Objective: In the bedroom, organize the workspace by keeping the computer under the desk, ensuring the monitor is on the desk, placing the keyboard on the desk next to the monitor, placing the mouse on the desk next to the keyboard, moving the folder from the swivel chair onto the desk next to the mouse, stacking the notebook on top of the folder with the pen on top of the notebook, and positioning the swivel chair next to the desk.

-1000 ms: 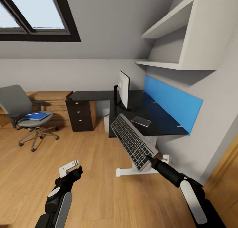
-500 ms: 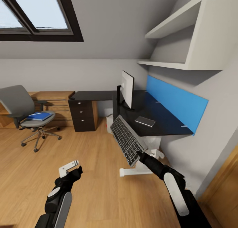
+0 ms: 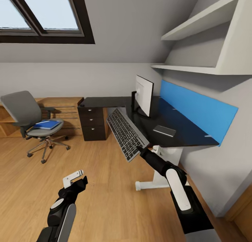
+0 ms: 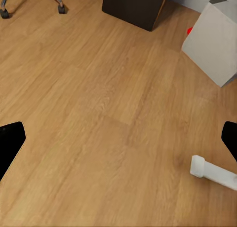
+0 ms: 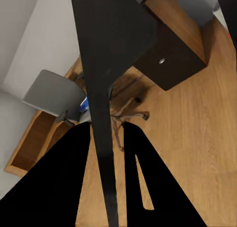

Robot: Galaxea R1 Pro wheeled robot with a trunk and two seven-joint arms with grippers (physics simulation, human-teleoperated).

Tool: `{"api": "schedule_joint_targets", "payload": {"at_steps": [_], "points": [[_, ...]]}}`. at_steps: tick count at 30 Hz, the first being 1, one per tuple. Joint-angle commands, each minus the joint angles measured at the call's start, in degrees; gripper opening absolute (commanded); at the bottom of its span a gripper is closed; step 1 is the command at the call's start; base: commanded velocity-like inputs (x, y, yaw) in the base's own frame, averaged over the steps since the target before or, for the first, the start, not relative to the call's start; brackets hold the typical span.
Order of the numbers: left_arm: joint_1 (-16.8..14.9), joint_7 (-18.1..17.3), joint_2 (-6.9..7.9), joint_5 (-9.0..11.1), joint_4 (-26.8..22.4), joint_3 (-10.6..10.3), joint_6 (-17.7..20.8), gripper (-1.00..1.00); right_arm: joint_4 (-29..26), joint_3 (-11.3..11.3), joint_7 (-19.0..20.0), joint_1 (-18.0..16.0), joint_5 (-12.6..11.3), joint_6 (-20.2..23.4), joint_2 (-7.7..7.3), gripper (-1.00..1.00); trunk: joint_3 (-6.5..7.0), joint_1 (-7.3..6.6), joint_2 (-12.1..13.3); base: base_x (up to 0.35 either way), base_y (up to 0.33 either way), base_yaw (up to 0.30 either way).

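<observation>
We held the keyboard [image 3: 126,133] clamped in the right gripper [image 3: 140,150] (long axis slanting toward frame centre), beside the tabletop [image 3: 182,137].

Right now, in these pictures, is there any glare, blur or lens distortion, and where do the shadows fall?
Head view: sharp, evenly lit; wide-angle stretch toward the edges; faint sheen on the desk; soft shadow under the swivel chair. Left wrist view: sharp floor, no glare. Right wrist view: the keyboard held by the right gripper is a black, detailless silhouette.
</observation>
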Motion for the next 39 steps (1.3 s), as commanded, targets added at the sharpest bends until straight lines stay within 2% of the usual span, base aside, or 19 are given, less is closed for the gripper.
{"api": "schedule_joint_targets", "payload": {"at_steps": [1,5,7,10,18,23,33,39], "points": [[-0.04,0.36,0.06,0.93,0.42,-0.03,0.13,1.0,0.87,-0.08,0.97,-0.02,-0.2,0.26,-0.58,-1.0,-0.06,0.01,-0.03,0.165,0.303,0.0],[-0.04,0.33,0.5,1.61,4.73,-0.05,-0.15,1.0,3.38,-0.04,2.35,0.05,-0.46,0.25,-1.36,-1.0,-0.06,0.01,-0.03,0.173,0.303,0.0],[-0.04,0.27,2.06,1.78,6.18,-0.26,-0.24,1.0,3.7,-0.16,2.55,0.11,-0.68,0.25,-1.67,-1.0,-0.06,0.01,-0.03,0.202,0.289,0.0],[-0.04,0.27,2.39,1.72,6.34,-0.35,-0.29,1.0,3.77,-0.21,2.65,0.18,-0.66,0.24,-1.89,-1.0,-0.06,0.01,-0.03,0.252,0.249,0.0],[-0.04,0.26,2.81,1.79,5.21,-0.16,-0.32,1.0,4.01,-0.25,2.65,0.2,-0.57,0.24,-2.01,-1.0,1.38,-1.74,3.18,0.3,0.2,0.0],[-0.04,0.26,3.08,1.87,5.1,-0.09,-0.19,1.0,3.98,-0.44,2.65,0.2,-0.64,0.24,-2.9,-1.0,2.28,-2.84,5.18,0.303,0.211,0.0],[-0.04,0.3,3.21,1.87,4.88,0.2,-0.18,1.0,4.2,-0.47,2.67,0.2,-0.66,0.24,-3.14,-1.0,4.07,-5.04,9.19,0.303,0.212,0.0],[-0.04,0.34,3.21,1.73,4.72,0.25,-0.21,1.0,7.11,-0.62,2.76,0.2,-0.69,0.24,-3.14,-1.0,4.07,-5.04,9.19,0.303,0.212,0.0]]}}
